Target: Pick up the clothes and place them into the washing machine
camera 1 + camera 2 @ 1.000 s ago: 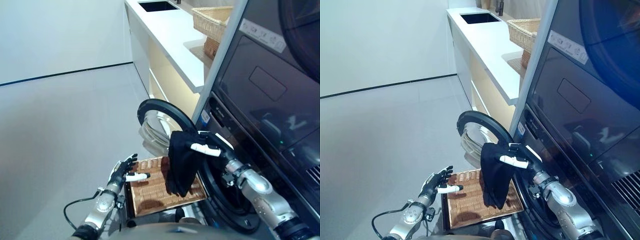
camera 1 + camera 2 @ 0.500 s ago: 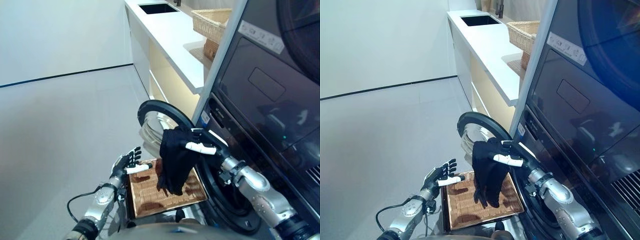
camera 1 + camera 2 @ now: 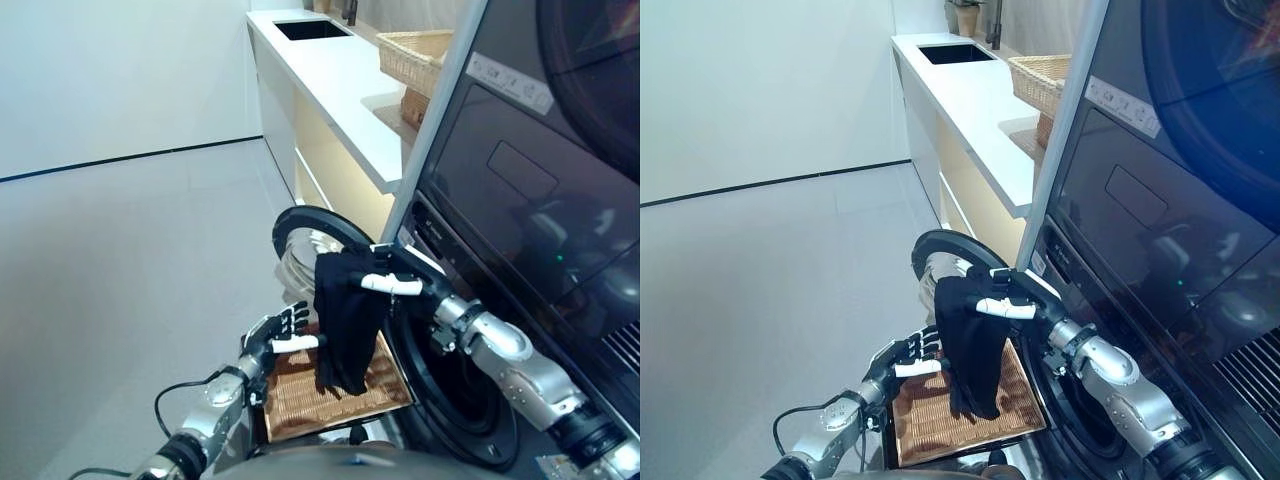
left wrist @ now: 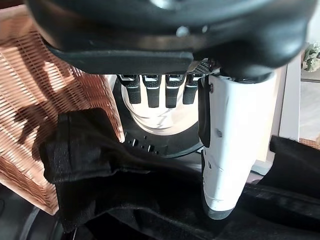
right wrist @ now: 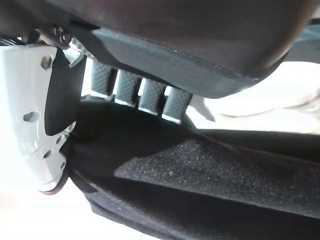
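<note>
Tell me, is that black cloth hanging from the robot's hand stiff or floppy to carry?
Probably floppy: the black cloth droops in loose folds below the right hand. It looks light, since a thumb-and-finger pinch holds it. It may swing or snag near the washing machine door.

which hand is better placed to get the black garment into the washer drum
Right. The right hand already grips the black garment beside the washer's open door; the left hand is open above the wicker basket.

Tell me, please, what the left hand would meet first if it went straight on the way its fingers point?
Probably the black garment hanging from the right hand: the left hand reaches toward it with straight fingers over the wicker basket. Depth is unclear, so it might pass beside it.
</note>
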### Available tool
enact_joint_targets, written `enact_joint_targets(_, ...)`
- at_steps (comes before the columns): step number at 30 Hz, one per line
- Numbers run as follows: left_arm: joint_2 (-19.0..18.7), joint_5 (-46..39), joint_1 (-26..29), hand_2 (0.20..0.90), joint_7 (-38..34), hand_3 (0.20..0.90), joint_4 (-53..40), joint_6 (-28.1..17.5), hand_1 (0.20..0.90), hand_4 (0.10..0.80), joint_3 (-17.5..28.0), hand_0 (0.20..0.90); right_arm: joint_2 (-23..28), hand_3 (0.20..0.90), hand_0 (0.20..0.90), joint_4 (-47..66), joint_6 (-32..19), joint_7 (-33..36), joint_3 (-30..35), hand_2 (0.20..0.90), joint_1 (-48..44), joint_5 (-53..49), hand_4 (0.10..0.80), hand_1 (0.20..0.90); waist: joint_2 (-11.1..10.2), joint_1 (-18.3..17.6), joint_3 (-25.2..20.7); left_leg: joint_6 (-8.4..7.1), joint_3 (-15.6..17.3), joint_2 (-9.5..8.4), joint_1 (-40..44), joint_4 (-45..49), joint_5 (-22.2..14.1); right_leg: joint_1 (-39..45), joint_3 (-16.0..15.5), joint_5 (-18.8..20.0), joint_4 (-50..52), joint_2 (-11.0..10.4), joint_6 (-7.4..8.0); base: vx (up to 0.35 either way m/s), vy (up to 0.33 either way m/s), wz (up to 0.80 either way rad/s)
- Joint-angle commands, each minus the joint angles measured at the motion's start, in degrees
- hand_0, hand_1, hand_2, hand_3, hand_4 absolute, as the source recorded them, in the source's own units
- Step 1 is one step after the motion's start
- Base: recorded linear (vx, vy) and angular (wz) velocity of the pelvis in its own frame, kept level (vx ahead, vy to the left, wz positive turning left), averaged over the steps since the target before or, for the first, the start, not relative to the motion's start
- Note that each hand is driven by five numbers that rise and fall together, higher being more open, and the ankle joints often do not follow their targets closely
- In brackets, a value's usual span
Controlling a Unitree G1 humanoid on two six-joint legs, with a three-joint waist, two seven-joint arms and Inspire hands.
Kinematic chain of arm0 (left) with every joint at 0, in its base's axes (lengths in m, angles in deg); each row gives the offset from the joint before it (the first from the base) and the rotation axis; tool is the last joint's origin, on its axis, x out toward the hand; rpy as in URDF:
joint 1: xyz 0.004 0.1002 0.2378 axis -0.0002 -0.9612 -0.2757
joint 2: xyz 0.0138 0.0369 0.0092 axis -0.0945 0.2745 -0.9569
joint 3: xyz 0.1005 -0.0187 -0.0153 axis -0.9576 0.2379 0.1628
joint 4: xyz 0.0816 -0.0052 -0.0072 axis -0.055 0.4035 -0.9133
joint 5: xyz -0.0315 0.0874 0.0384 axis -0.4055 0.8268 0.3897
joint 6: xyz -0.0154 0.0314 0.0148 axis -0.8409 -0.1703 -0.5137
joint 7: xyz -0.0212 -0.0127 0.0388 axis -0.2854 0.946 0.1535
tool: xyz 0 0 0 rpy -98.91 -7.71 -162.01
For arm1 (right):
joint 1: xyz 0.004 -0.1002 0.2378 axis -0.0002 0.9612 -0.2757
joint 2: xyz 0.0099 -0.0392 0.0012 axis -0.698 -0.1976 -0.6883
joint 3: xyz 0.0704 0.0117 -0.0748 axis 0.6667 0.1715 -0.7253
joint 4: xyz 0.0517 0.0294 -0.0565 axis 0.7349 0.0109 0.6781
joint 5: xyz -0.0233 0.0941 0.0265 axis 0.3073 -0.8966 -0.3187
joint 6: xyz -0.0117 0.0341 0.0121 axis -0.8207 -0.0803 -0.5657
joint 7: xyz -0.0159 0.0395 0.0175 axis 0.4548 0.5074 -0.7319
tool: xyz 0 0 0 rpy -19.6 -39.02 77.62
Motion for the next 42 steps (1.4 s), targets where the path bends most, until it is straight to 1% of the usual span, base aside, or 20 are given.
enact_joint_targets(1,-0.2,-4.0,6.6,0.9,2.6,0.9,-3.9,-3.1,0.9,0.8,-1.3,0.9,0.6,0.2,0.2,5.4,-5.6,0.3,-2.2,0.2,-9.5,-4.8,0.3,0.2,-3.2,0.7,-5.8,-5.7,-2.3,2.4,-0.7,3.1,-0.7,0.0,-0.7,3.1,2.7,-4.8,3.51,0.0,0.0,0.0)
enact_joint_targets(5,0.0,-6.6,6.8,0.9,4.1,0.9,-3.9,-2.5,0.9,0.8,-2.0,0.9,0.7,0.2,0.2,4.7,-5.4,0.3,-3.1,0.2,-11.6,-5.6,0.3,0.2,-3.3,0.6,-6.1,-5.67,-2.2,2.31,-0.6,3.1,-0.8,-0.1,-0.5,3.2,2.7,-4.8,3.52,0.0,0.0,0.0)
enact_joint_targets(14,-1.6,-8.0,7.3,0.9,6.2,0.9,-5.6,-2.5,0.9,0.8,-3.7,0.9,1.8,0.2,0.2,4.0,-5.3,-0.1,-3.9,0.2,-13.9,-6.2,0.3,0.2,-3.3,0.7,-6.6,-5.69,-2.1,2.21,-0.8,3.3,-0.9,-0.2,-0.4,3.3,2.3,-4.7,3.54,0.0,0.0,0.0)
enact_joint_targets(20,-3.1,-9.2,6.5,0.9,7.4,0.9,-6.0,-2.2,0.9,0.8,-3.1,0.9,2.0,0.2,0.2,2.5,-5.1,-0.4,-4.9,0.2,-15.1,-6.4,0.3,0.2,-3.4,0.9,-6.9,-5.65,-2.0,2.26,-0.7,3.4,-1.0,0.0,-0.3,3.4,2.3,-4.7,3.5,0.0,0.0,0.0)
enact_joint_targets(23,-3.2,-9.6,6.5,0.9,7.4,0.9,-6.0,-2.2,0.9,0.8,-2.8,0.9,1.7,0.2,0.2,2.3,-5.0,-0.7,-5.0,0.2,-15.4,-6.2,0.3,0.2,-3.4,0.9,-6.9,-5.64,-2.1,2.25,-0.7,3.5,-1.0,0.0,-0.4,3.4,2.3,-4.7,3.5,0.0,0.0,0.0)
enact_joint_targets(26,-2.8,-9.6,6.7,0.9,7.5,0.9,-5.7,-2.2,0.9,0.8,-3.0,0.9,1.3,0.2,0.2,2.4,-5.0,-0.7,-5.1,0.2,-15.7,-6.3,0.3,0.2,-3.5,0.9,-7.0,-5.61,-2.2,2.16,-0.7,3.5,-1.0,0.1,-0.5,3.5,2.3,-4.8,3.48,0.002,0.002,0.02)
enact_joint_targets(32,-0.6,-8.8,8.9,0.9,6.7,0.9,-4.3,-2.2,0.9,0.8,-4.7,0.9,-0.3,0.2,0.2,3.3,-4.8,-0.9,-6.7,0.2,-17.3,-7.0,0.3,0.2,-3.6,0.6,-7.1,-5.52,-2.1,2.11,-0.6,3.5,-1.1,0.0,-0.2,3.5,2.3,-4.7,3.44,0.001,0.001,0.01)
enact_joint_targets(40,1.6,-9.5,11.1,0.9,5.9,0.9,-3.7,-2.0,0.9,0.8,-5.6,0.9,-1.1,0.2,0.2,3.7,-4.7,-0.5,-6.8,0.2,-17.3,-7.0,0.3,0.2,-3.7,0.2,-7.2,-5.5,-1.9,2.18,-0.5,3.5,-1.1,-0.1,-0.1,3.5,2.4,-4.6,3.45,0.0,0.0,0.0)
enact_joint_targets(42,2.3,-9.4,11.6,0.9,5.8,0.9,-3.6,-1.9,0.9,0.8,-6.4,0.9,-1.3,0.2,0.2,3.8,-4.5,-0.4,-7.0,0.2,-17.3,-7.2,0.3,0.2,-3.7,0.0,-7.2,-5.48,-1.9,2.16,-0.5,3.5,-1.1,-0.3,0.0,3.6,2.4,-4.5,3.5,0.0,0.0,0.0)
